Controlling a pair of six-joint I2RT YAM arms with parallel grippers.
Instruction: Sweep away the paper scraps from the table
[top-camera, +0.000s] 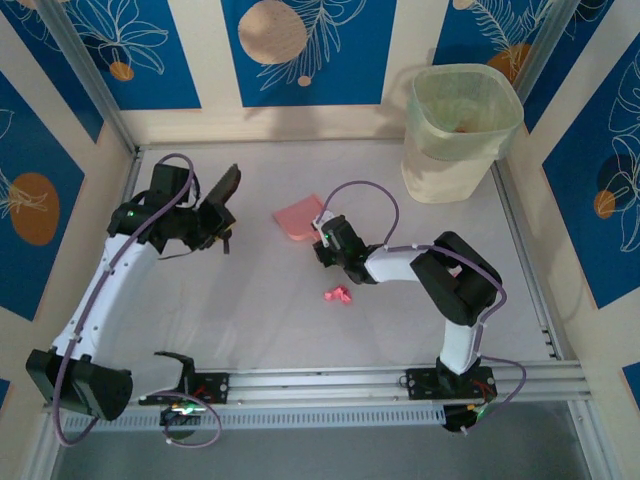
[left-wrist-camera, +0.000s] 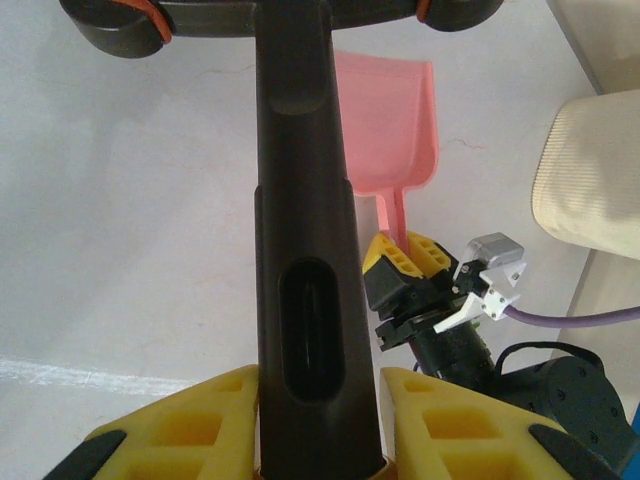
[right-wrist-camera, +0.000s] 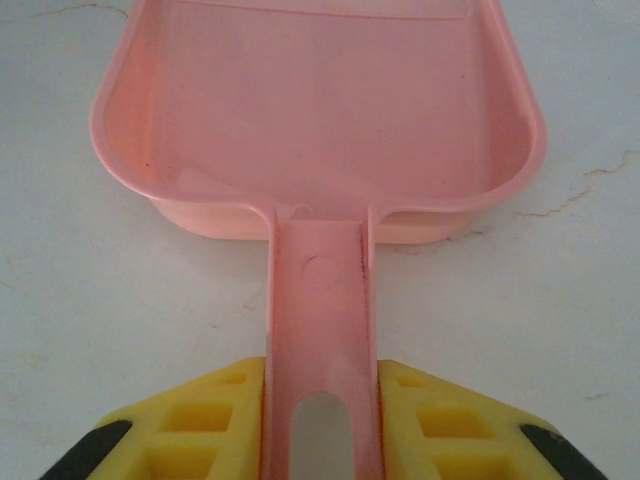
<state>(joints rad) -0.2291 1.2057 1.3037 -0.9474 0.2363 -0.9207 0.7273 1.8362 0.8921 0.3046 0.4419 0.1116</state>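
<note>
A small cluster of pink and red paper scraps (top-camera: 337, 294) lies on the white table (top-camera: 250, 310), just in front of my right gripper (top-camera: 325, 240). My right gripper (right-wrist-camera: 320, 372) is shut on the handle of the pink dustpan (right-wrist-camera: 320, 110), which lies flat on the table with its tray (top-camera: 298, 218) pointing away from the arm. Off to the left, my left gripper (top-camera: 203, 224) holds the black brush (top-camera: 222, 190) raised. In the left wrist view the left gripper (left-wrist-camera: 320, 380) is shut on the brush handle (left-wrist-camera: 300, 200), with the dustpan (left-wrist-camera: 385, 120) beyond it.
A cream waste bin (top-camera: 460, 125) stands at the back right corner and shows again as the bin (left-wrist-camera: 590, 170) in the left wrist view. Aluminium rails (top-camera: 400, 378) edge the table at the front and sides. Patterned walls close in the back and sides.
</note>
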